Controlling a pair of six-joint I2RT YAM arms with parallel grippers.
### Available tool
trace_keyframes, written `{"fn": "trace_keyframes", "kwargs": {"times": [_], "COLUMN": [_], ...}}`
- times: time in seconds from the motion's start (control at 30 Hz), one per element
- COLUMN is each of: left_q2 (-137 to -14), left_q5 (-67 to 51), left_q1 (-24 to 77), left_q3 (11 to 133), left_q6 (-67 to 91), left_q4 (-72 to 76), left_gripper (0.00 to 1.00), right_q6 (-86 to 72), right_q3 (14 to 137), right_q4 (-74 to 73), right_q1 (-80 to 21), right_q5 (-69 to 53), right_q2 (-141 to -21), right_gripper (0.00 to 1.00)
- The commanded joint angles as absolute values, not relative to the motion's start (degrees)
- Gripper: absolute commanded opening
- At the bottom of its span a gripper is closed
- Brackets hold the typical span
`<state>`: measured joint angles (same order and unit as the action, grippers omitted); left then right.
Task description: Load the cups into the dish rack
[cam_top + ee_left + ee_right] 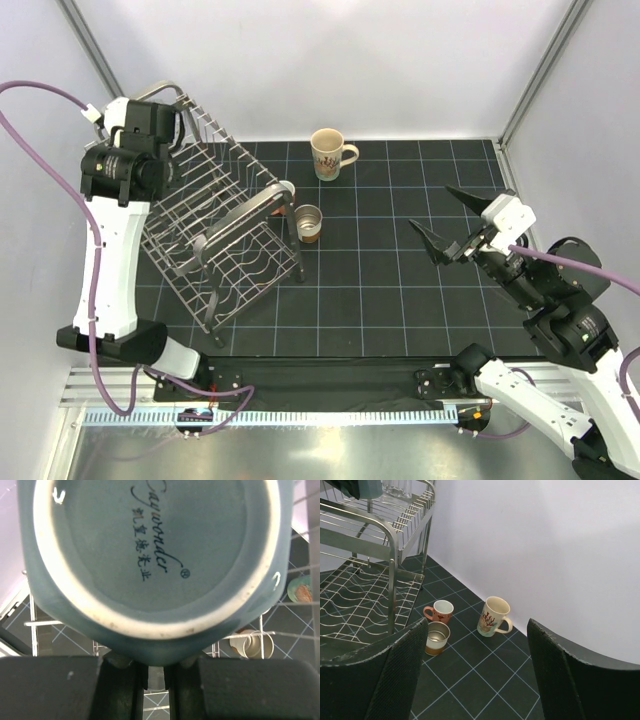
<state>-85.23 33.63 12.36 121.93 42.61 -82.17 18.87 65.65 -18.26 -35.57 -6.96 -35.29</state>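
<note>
TOP VIEW
Silver wire dish rack with thick tube handles (225, 225): well to the left of my right pincer, beneath my left arm.
Right pincer (430, 207): fingers spread wide with nothing between them, over the dark gridded mat (400, 290), well apart from every cup.
Large cream mug with red-brown print (328, 153): upright on the mat, ahead and left of my right pincer.
Small brown-based cup (308, 223): upright, left of my right pincer, just beside the rack's right edge.
Salmon-pink mug (287, 188): just beyond that cup, partly hidden behind a rack handle.
Left arm (110, 240): wrist over the rack's far left corner; what it carries is hidden below.

LEFT WRIST VIEW
Left pincer (155, 667): fingers (60, 690) drawn almost together, with only a thin slit between them.
Tall grey-teal tumbler (150, 555): base turned to my camera and printed with script. It fills the view just past my fingertips, with rack rods around it. I grip it.

RIGHT WRIST VIEW
Right fingers (395, 670): far apart, empty.
Cream mug (492, 617): ahead, between my fingers, on the mat.
Salmon-pink mug (441, 612) and brown-based cup (437, 637): ahead and to the left, side by side at the rack's foot.
Clear glass (397, 487): on the rack's upper tier, far ahead and to the left, beside the tumbler (362, 487).
</note>
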Motion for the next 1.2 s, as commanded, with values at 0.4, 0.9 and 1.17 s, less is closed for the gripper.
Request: {"fn": "trace_keyframes", "kwargs": {"times": [0.4,0.9,1.17], "left_q2": [-86.3,-86.9,-86.7], "left_q5": [34.6,34.2,34.3], "left_q1": [6.6,4.2,4.1], "left_q3": [121.5,120.6,120.1], "left_q6": [38.7,36.9,36.6], "left_q4": [-86.6,-83.3,-82.7], "left_gripper": [0.0,0.0,0.19], "right_q6": [17.9,17.7,17.8], "right_q3": [64.3,63.2,63.5], "right_q4": [-15.6,-14.9,-15.4], "right_q1": [-35.9,-35.9,-35.9], "right_q5": [-6.7,-6.9,-6.3], "right_q2": [-36.7,-37.0,-36.4], "right_gripper": [0.8,0.8,0.8]}}
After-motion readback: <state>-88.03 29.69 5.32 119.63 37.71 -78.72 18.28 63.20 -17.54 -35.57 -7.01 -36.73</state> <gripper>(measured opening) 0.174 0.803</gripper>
